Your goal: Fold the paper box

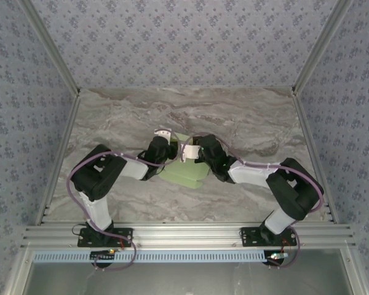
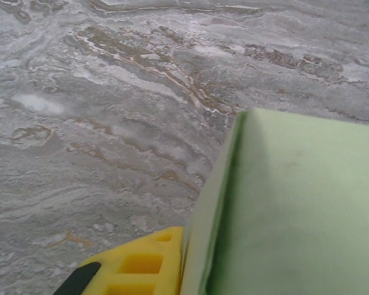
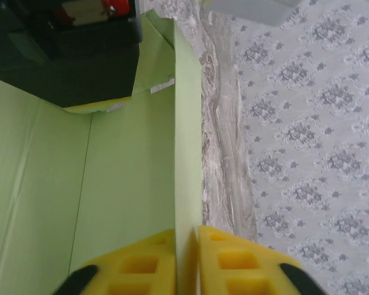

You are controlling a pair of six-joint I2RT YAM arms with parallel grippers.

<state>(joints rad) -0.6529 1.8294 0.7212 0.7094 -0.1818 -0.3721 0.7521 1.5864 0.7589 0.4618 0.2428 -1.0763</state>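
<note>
Grey marble-pattern tabletop point(image 1: 111, 117), closed in by walls of blue-grey floral wallpaper point(image 1: 172, 37).

Top view: both arms reach inward and meet mid-table over the paper box point(image 1: 186, 173). It is pale lime card, partly raised, and lies between them. The left gripper point(image 1: 163, 136) sits at its far left corner and the right gripper point(image 1: 186, 152) just beside it on the far edge.

Left wrist view: one yellow finger point(image 2: 138, 269) sits low in frame, right against a standing side panel of the paper box point(image 2: 295, 203). The card hides the other finger, so we cannot tell whether this gripper pinches or only braces.

Right wrist view: the right gripper point(image 3: 186, 261) has both yellow pads pressed onto a thin upright panel, seen edge-on. The creased floor of the paper box point(image 3: 123, 178) spreads to the left, with a loose tab point(image 3: 155, 37) near the top.

Our reading: a wall is being stood up along its crease. To do this well, we would swing the pinched panel about the crease line rather than pull it, and brace the left side so the sheet cannot slide on the smooth marble. Go light, since thin card buckles easily. The wrists are crowded, so moves should be small.
</note>
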